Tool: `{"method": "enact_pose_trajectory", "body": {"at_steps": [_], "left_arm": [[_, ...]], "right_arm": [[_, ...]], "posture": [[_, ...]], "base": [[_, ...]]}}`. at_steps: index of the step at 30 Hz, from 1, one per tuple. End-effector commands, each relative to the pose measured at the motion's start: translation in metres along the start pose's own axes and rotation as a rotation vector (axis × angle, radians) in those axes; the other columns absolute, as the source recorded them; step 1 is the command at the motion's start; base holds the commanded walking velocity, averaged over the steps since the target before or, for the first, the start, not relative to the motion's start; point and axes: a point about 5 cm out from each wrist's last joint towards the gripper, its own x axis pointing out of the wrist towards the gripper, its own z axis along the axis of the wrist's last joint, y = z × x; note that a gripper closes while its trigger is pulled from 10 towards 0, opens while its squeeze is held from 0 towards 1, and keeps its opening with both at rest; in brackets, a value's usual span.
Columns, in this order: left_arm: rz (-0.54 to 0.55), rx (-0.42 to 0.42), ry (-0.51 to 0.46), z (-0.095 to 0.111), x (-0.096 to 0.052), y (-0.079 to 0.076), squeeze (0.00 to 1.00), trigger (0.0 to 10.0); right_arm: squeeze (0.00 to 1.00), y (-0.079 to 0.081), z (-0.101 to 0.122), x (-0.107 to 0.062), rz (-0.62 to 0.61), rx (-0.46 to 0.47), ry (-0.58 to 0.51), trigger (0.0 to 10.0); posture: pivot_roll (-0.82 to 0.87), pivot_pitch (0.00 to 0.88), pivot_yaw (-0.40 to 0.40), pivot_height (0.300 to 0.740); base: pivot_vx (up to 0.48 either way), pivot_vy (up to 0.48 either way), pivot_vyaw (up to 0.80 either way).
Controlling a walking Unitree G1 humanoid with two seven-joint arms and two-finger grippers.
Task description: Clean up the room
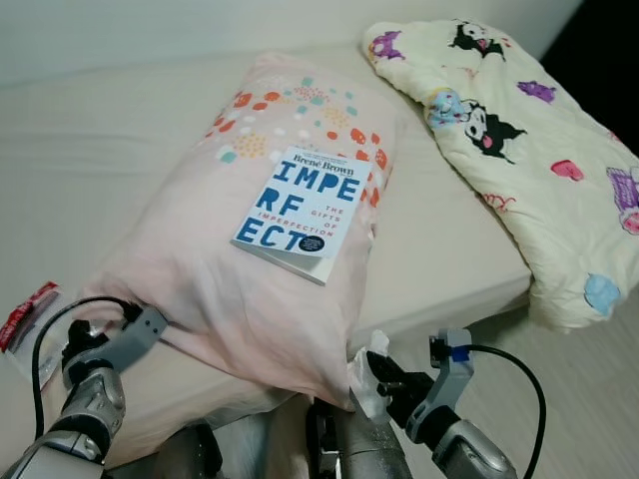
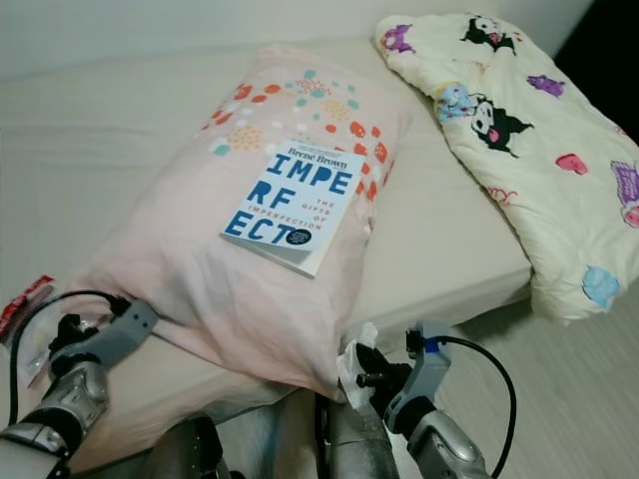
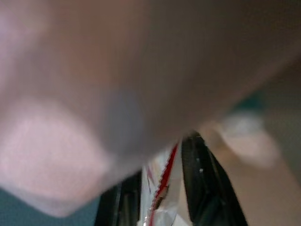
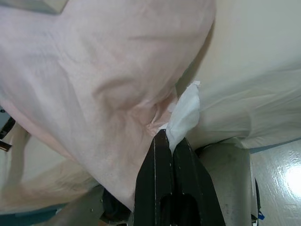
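A pink pillow point(image 1: 270, 239) lies across the beige bed point(image 1: 90, 150), with a blue-and-white book point(image 1: 300, 210) resting on top. A red-and-white wrapper point(image 1: 28, 314) lies on the bed by the pillow's near left corner. My left gripper point(image 1: 88, 337) is beside it, and in the left wrist view the wrapper point(image 3: 160, 188) sits between the parted fingers point(image 3: 202, 183). My right gripper point(image 4: 165, 137) is at the pillow's near right corner, shut on a white crumpled tissue point(image 4: 186, 110), which touches the pillow.
A cream cartoon-print blanket point(image 1: 519, 130) is piled on the bed's far right corner and hangs over the edge. Pale wood floor point(image 1: 589, 399) lies to the right of the bed. My own body point(image 1: 349, 439) is close against the bed's near edge.
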Motion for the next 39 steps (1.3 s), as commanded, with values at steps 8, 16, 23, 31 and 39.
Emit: {"method": "enact_pose_trajectory", "body": {"at_steps": [8, 16, 23, 31, 39], "left_arm": [[0.009, -0.015, 0.205, -0.053, -0.015, -0.004, 0.00, 0.0], [0.264, -0.267, 0.500, -0.115, -0.013, 0.044, 0.00, 0.0], [0.500, -0.736, 0.611, -0.145, -0.003, 0.102, 0.00, 0.0], [-0.043, -1.606, 0.077, -0.100, 0.019, 0.096, 0.00, 9.3], [-0.690, -1.748, -0.274, -0.081, -0.031, 0.038, 0.00, 10.0]], "right_arm": [[0.00, -0.005, 0.005, 0.002, -0.028, 0.004, 0.016, 10.0], [0.00, -0.003, 0.015, 0.022, 0.004, 0.016, -0.030, 10.0], [0.00, 0.006, 0.017, 0.048, 0.071, 0.029, -0.039, 10.0], [0.00, 0.021, -0.004, 0.070, 0.199, 0.101, 0.016, 10.0], [0.00, 0.022, -0.009, 0.092, 0.215, 0.095, 0.046, 10.0]], "posture": [[-0.33, 0.332, -0.084, 0.620], [-0.26, 0.244, -0.062, 0.620], [-0.18, 0.134, -0.041, 0.620], [-0.07, 0.016, -0.036, 0.634], [0.00, 0.000, -0.064, 0.668]], "base": [[0.000, 0.000, 0.00], [0.000, 0.000, 0.00], [0.000, 0.000, 0.00], [0.000, 0.000, 0.00], [0.000, 0.000, 0.00]]}}
